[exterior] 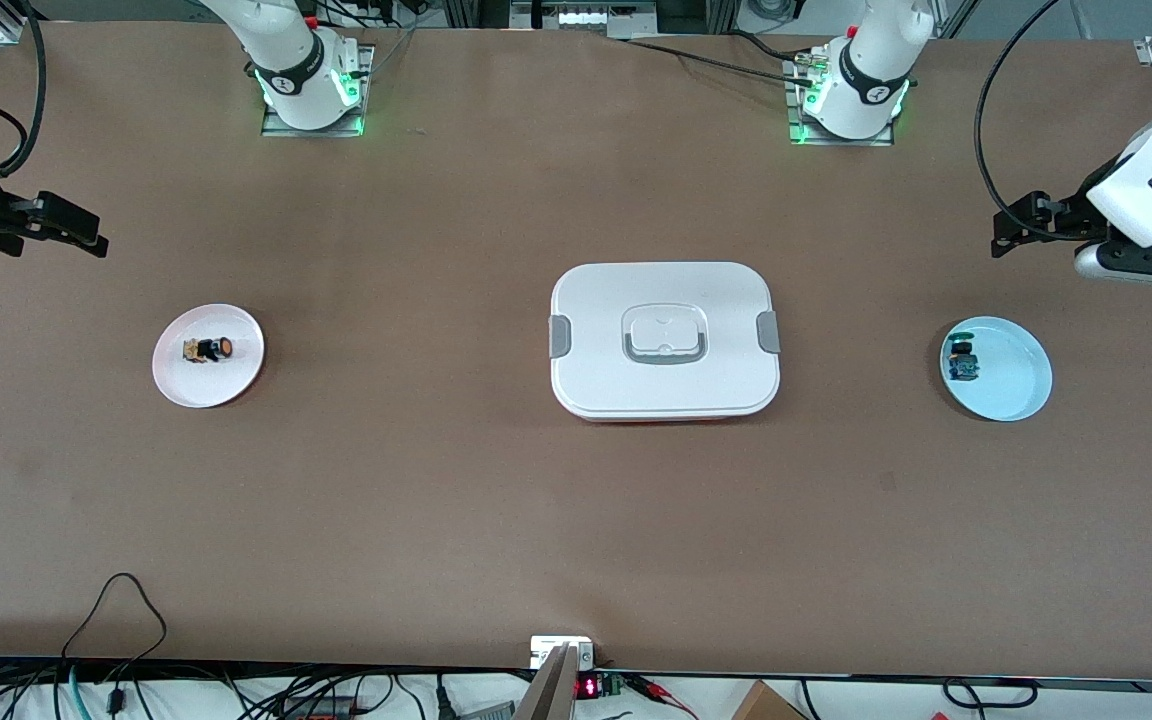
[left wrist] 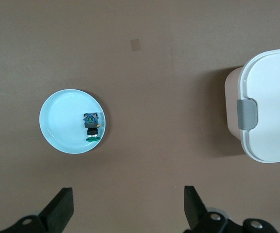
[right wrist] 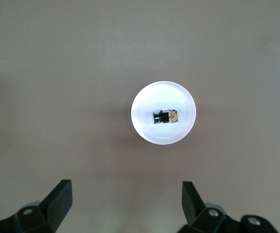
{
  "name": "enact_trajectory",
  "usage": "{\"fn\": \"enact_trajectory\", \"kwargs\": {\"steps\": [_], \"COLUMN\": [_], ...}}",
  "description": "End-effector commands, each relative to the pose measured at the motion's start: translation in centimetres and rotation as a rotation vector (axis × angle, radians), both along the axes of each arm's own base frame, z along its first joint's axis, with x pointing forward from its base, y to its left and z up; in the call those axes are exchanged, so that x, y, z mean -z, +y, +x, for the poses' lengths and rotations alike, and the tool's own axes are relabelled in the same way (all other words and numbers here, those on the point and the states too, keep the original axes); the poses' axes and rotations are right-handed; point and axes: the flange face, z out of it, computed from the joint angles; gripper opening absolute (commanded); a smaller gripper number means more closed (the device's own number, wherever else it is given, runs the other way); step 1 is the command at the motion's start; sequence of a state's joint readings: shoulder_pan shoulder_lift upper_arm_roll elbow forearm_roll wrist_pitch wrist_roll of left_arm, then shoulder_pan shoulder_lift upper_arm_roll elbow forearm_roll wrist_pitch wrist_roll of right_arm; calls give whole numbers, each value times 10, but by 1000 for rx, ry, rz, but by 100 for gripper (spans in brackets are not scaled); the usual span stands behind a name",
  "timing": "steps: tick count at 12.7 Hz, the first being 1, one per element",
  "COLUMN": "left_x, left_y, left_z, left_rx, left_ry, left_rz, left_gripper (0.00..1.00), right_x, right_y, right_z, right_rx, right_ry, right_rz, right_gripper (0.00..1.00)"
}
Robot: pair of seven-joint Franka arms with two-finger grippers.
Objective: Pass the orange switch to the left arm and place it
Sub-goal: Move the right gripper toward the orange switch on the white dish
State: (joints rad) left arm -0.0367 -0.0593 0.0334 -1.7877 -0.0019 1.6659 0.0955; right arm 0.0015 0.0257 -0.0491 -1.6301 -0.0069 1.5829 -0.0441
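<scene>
Between the spread jaws of the right gripper (right wrist: 125, 204), seen from its wrist camera, lies bare brown surface (exterior: 436, 500); the jaws stand wide apart and hold nothing. This gripper (exterior: 56, 225) hangs in the air above the right arm's end of the surface. Out from the jaws sits a small white plate (right wrist: 145, 131), and on it lies the orange switch (right wrist: 165, 117).

Orange switch (exterior: 210, 350): a tiny part lying on its side near the plate's (exterior: 236, 385) middle. It has a black body, a round orange cap at one end and a tan, brass-coloured block at the other. The cap end points toward the box.

Left gripper (left wrist: 128, 208): jaws likewise wide apart, empty, hanging over bare surface at the left arm's end (exterior: 1046, 222). Out from these jaws sits a pale blue plate (left wrist: 57, 126), which carries a second small part (left wrist: 93, 126) with a green cap and a blue body, resting close to the plate's rim on the side toward the box.

Box (exterior: 664, 340): a large white container with rounded corners, grey side clips, a recessed lid handle and a thin red edge at its base. It stands closed on the surface between the two plates, well apart from each and from both grippers. One clipped end (left wrist: 271, 104) shows in the left wrist view.
</scene>
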Motion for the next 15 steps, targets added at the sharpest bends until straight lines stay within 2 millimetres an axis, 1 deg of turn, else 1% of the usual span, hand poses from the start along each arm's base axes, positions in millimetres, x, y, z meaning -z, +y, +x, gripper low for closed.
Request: {"fn": "enact_trajectory", "kwargs": {"steps": [1, 3, 6, 8, 10, 12, 14, 15], "left_x": [-5, -5, -5, -5, -5, -5, -4, -4], "left_y": [-1, -1, -1, -2, -2, -1, -1, -2], "left_z": [-5, -5, -5, -5, -5, -5, -5, -5], "left_rx": [-13, -13, -13, -10, -11, -13, -11, -12], "left_ry": [-1, -1, -1, -1, -1, -1, 0, 1], "left_rz": [-11, -11, -11, -10, -10, -10, -10, -11], "left_gripper": [100, 100, 100, 100, 100, 100, 100, 100], "right_x": [1, 7, 32, 52, 77, 101, 137, 158], "right_y": [0, -1, 0, -2, -1, 0, -15, -21], "right_z": [5, 11, 26, 35, 45, 51, 48, 43], "right_rx": [-3, 1, -9, -10, -17, -19, -3, 8], "right_ry": [7, -2, 11, 27, 58, 46, 25, 28], "right_rz": [-14, -2, -19, -30, -43, -46, -44, -43], "right_gripper": [100, 100, 100, 100, 100, 100, 100, 100]}}
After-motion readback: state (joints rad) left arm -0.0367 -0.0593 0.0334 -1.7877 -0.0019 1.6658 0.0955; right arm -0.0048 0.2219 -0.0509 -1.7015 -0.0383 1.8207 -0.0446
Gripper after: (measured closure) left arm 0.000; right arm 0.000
